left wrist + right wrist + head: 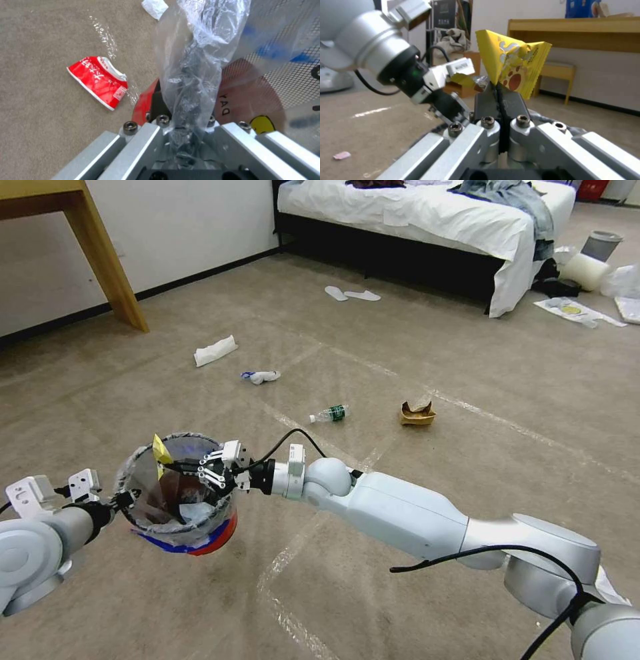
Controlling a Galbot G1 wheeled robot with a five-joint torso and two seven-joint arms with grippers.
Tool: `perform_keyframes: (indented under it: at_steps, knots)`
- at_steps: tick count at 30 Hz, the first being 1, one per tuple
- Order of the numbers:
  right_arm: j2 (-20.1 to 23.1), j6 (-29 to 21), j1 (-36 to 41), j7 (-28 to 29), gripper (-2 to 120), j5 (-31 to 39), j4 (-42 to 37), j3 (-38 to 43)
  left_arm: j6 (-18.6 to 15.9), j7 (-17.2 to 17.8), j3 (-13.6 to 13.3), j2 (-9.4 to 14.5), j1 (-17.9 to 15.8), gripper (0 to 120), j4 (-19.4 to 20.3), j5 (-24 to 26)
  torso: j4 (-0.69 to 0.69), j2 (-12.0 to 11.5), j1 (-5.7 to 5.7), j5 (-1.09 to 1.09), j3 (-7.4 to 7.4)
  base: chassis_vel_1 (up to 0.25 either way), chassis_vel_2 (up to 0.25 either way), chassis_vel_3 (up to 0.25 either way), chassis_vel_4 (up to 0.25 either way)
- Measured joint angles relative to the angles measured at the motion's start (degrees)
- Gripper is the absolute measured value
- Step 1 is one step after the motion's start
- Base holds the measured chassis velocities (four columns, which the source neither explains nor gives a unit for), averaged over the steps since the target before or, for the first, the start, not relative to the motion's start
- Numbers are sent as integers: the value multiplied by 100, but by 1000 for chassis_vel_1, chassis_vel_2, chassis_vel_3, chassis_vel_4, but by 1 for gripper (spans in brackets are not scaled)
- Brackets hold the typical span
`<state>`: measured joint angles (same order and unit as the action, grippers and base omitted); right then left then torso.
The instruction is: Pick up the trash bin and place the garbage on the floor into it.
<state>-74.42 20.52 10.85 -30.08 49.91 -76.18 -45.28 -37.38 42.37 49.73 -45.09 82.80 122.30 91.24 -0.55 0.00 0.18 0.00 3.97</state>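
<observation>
My left gripper (124,500) is shut on the rim of the trash bin (200,537), a red bucket with a blue band and a clear bag liner, and holds it off the floor (373,353). In the left wrist view the gripper (185,112) pinches the crinkly liner (200,45). My right gripper (165,465) reaches over the bin's mouth, shut on a yellow wrapper (159,449). That wrapper (515,65) stands up from the closed right gripper (499,90). More garbage lies on the carpet: a red wrapper (98,81), a white tissue (215,351), a white and blue scrap (261,377), a bottle (330,414) and a brown paper bag (417,413).
A bed (427,213) stands at the back, with slippers (352,294) before it and a grey bin (601,245) among clutter to its right. A wooden table leg (107,260) stands at the far left. Tape lines cross the carpet.
</observation>
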Motion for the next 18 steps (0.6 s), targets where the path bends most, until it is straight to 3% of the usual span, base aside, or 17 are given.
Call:
perform_keyframes:
  at_steps: [2,7,11,13,17,18]
  knots:
    - [2,22,-10,45,2,-83,18,0,0,0,15,0,7,0,2,0,0,0,0,0,0,0,0,0,0]
    - [28,-33,-64,-88,23,-184,34,16,0,27,19,33,-11,0,20,37,0,0,0,1,0,0,0,0,0]
    - [49,-35,-80,-131,32,-213,60,22,0,65,22,41,-13,0,27,76,0,0,0,1,0,0,0,0,0]
    - [73,-27,-83,-149,45,-249,78,19,1,86,33,55,-13,0,29,92,0,0,0,1,0,0,0,0,0]
    - [76,-25,-84,-150,53,-269,81,6,2,89,35,64,-17,0,33,103,0,0,0,1,0,0,0,0,0]
    - [76,-25,-98,-151,61,-273,81,-10,4,90,36,68,-20,0,39,111,0,0,0,1,0,0,0,0,0]
